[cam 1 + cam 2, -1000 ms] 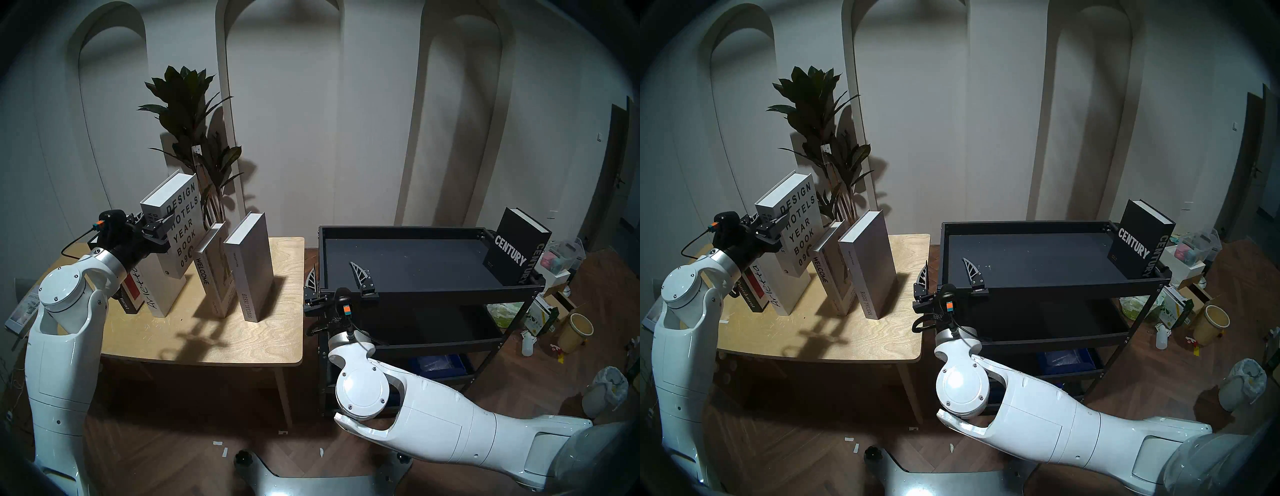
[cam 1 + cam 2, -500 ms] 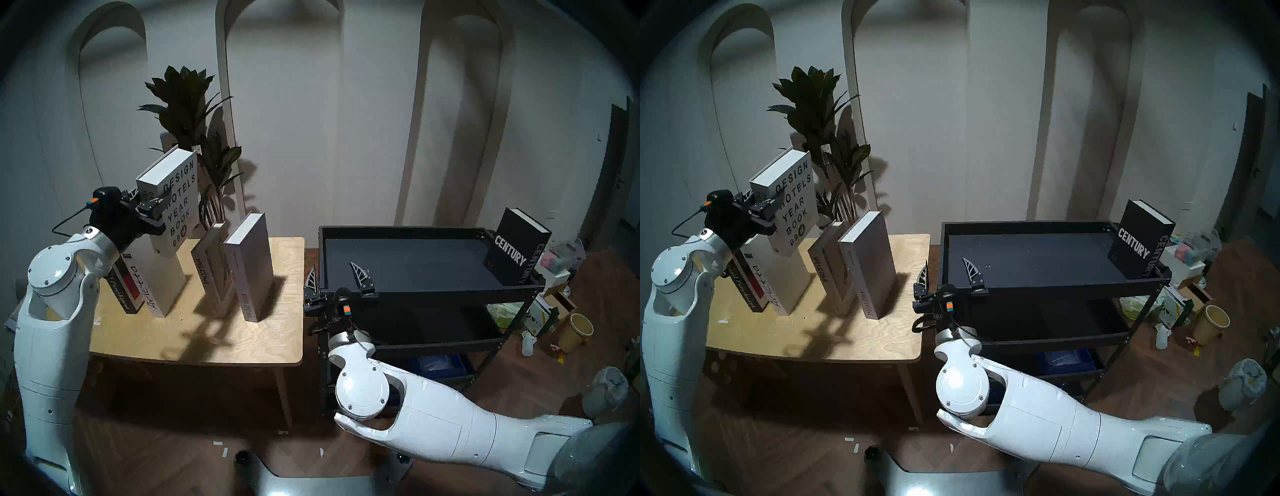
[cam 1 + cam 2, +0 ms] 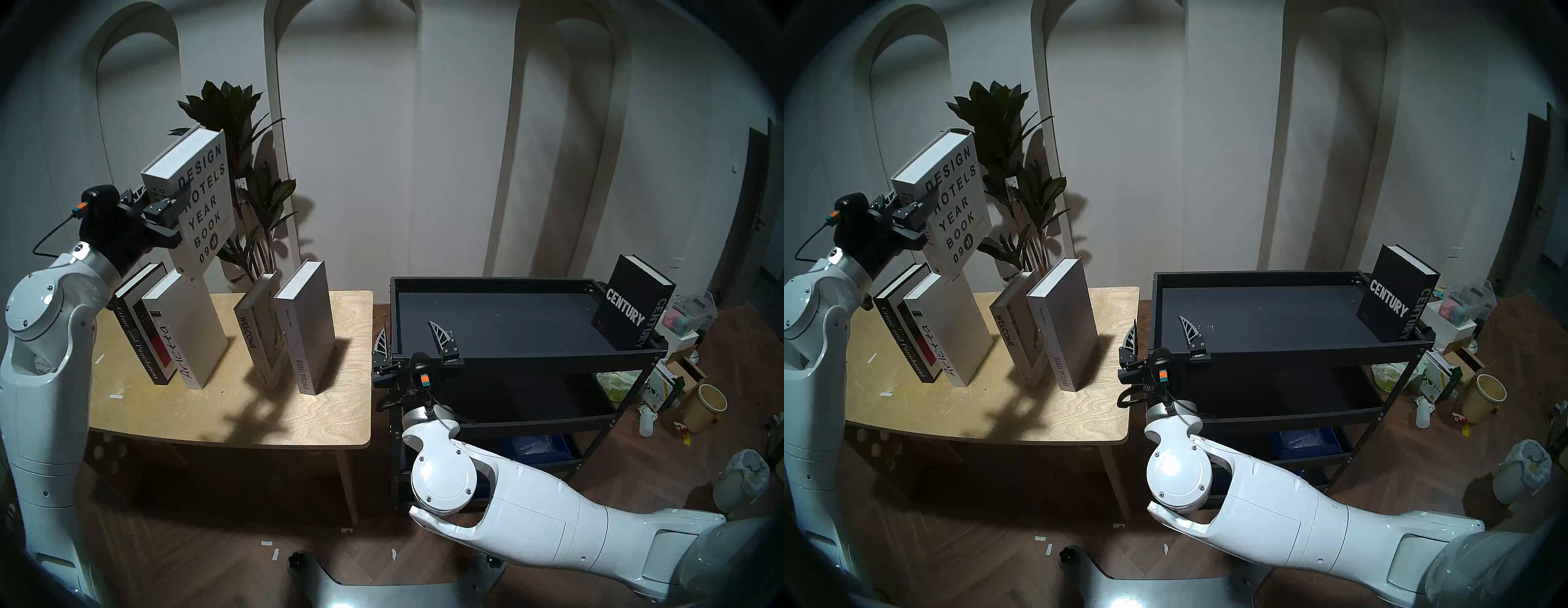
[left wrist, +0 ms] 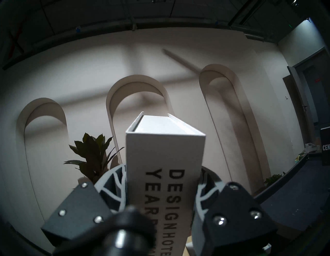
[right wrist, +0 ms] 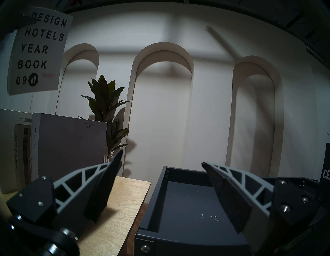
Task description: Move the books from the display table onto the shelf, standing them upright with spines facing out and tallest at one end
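1. Left gripper [image 3: 169,208] pinches the white yearbook [image 3: 199,204] across its thickness near the spine; the left wrist view shows a finger on each cover.
2. The yearbook hangs upright, slightly tilted, clear above the back left part of the table [image 3: 237,416].
3. Handling judgement: a thick, stiff hardcover, likely heavy; smooth covers may slip. A hold nearer mid-height would resist swinging.
4. Four books remain upright on the table: the black novel [image 3: 140,327] and white Arietta book [image 3: 178,331] near the left edge, the Welcome book [image 3: 254,331] and grey Special Issue book [image 3: 303,327] nearer the right edge.
5. Right gripper [image 3: 413,339] is spread wide and empty at the rack's front left corner.
6. The rack [image 3: 530,361] top tray holds only the black Century book [image 3: 632,310], upright at its right end.
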